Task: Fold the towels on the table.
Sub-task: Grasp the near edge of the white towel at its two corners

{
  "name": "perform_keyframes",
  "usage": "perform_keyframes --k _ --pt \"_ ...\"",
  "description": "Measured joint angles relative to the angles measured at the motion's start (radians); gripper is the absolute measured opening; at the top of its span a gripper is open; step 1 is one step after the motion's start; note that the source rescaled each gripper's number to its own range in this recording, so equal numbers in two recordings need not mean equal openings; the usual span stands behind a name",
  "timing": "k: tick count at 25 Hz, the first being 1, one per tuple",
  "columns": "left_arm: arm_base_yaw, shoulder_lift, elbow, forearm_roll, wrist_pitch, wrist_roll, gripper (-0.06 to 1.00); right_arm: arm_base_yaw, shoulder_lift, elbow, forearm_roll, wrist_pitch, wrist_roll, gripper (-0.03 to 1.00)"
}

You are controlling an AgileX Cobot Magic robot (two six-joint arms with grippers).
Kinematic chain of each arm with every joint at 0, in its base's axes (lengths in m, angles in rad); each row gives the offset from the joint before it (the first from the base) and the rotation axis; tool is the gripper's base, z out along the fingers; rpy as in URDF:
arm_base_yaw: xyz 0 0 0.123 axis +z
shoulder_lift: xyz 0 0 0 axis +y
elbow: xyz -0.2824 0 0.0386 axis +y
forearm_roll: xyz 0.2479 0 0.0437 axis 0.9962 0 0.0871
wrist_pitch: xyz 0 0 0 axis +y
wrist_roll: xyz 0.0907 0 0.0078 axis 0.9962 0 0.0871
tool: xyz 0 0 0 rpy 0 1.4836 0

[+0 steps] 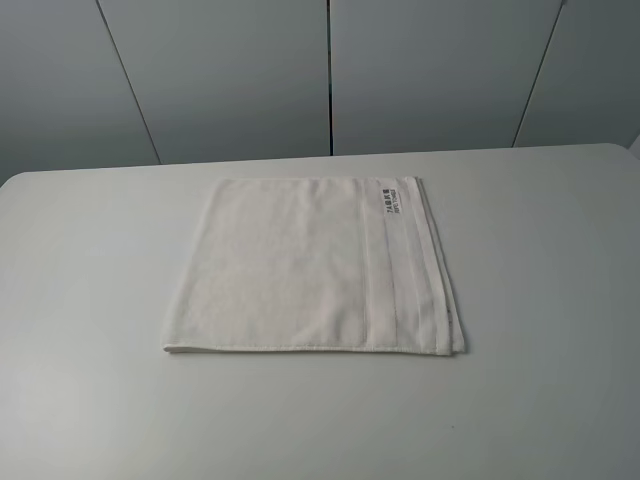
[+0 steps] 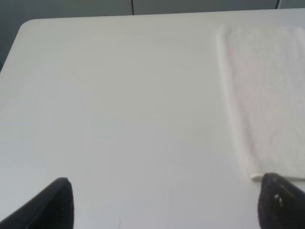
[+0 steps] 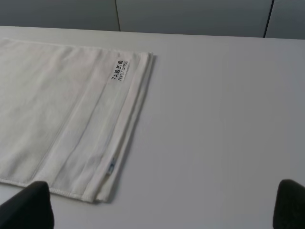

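Note:
One white towel lies flat in the middle of the white table, roughly square, with layered edges along its right side. A woven band and a small grey-lettered label run along that right side. No arm shows in the high view. In the left wrist view my left gripper is open, its dark fingertips wide apart above bare table, the towel just past one fingertip. My right gripper is also open, near the towel's corner on the label side.
Grey wall panels stand behind the table's far edge. The rounded far-left table corner shows in the left wrist view. Bare tabletop surrounds the towel on every side.

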Motion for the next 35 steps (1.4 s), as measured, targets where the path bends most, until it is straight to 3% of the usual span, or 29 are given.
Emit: perform_keyframes --k 35 --pt "0.000 0.000 0.000 0.000 0.000 0.000 0.99 0.000 0.000 0.000 0.000 0.000 0.000 1.00"
